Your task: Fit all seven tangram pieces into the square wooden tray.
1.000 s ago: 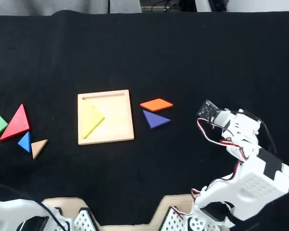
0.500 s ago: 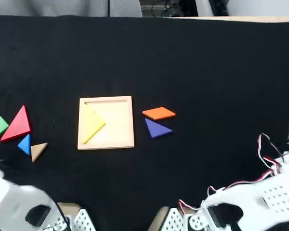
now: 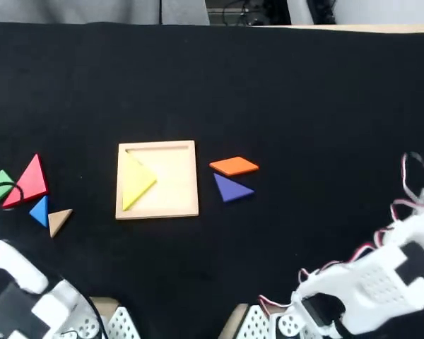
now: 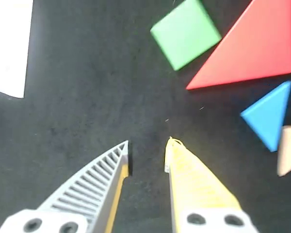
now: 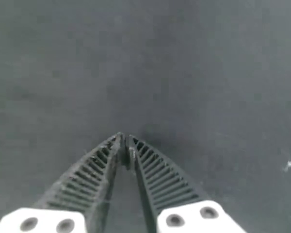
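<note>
Black-clothed bench (image 3: 304,92) carries the green square tangram piece (image 4: 185,33) just ahead of the left pincer (image 4: 146,154), parted and empty (right pincer (image 5: 125,144) clenched, well apart).

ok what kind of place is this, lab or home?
Probably a robotics lab bench: a black cloth-covered table, a white left arm and right arm at its near edge, and a wooden tray with loose tangram pieces beside it.

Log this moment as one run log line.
tray: yellow triangle in | orange parallelogram, purple triangle beside it | left pincer open near green square | right pincer shut, empty
</note>
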Robot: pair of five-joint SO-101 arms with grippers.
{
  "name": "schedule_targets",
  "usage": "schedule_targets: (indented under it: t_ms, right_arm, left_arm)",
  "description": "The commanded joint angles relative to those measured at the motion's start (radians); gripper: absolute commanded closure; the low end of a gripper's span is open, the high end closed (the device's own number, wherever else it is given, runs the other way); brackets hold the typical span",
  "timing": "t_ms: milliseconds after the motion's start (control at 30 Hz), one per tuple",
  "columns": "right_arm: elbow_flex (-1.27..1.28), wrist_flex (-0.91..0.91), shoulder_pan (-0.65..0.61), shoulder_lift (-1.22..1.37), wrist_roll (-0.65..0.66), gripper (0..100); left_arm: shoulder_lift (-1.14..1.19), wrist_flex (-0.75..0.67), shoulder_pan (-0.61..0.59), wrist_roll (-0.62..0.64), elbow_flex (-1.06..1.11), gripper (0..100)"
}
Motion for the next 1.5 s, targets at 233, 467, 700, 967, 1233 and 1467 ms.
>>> schedule_targets:
  t_ms: [233, 467, 700, 967, 1233, 1467]
  right_arm:
    - [-0.441, 0.600, -0.353, -0.202, -0.195, 98.7]
    - [-0.515, 0.822, -0.700, -0.282, -0.258, 98.7]
    - [-0.472, 0.824, -0.976, -0.374, -0.328, 98.7]
    - [-0.056, 0.598, -1.129, -0.550, -0.382, 98.7]
    - [0.326, 0.419, -1.243, -0.878, -0.374, 98.7]
    - [0.340, 0.442, -1.407, -0.805, -0.318, 98.7]
  left_arm:
    - [-0.100, 0.288, 0.314, 0.422, -0.404, 87]
    - [-0.100, 0.394, 0.607, 0.678, -0.444, 87]
    - [-0.110, 0.281, 0.786, 0.802, -0.355, 87]
    - [-0.155, 0.199, 0.941, 0.795, -0.074, 87]
    - [-0.601, 0.176, 0.792, 0.712, 0.203, 87]
    - [-0.608, 0.170, 0.461, 0.420, 0.265, 87]
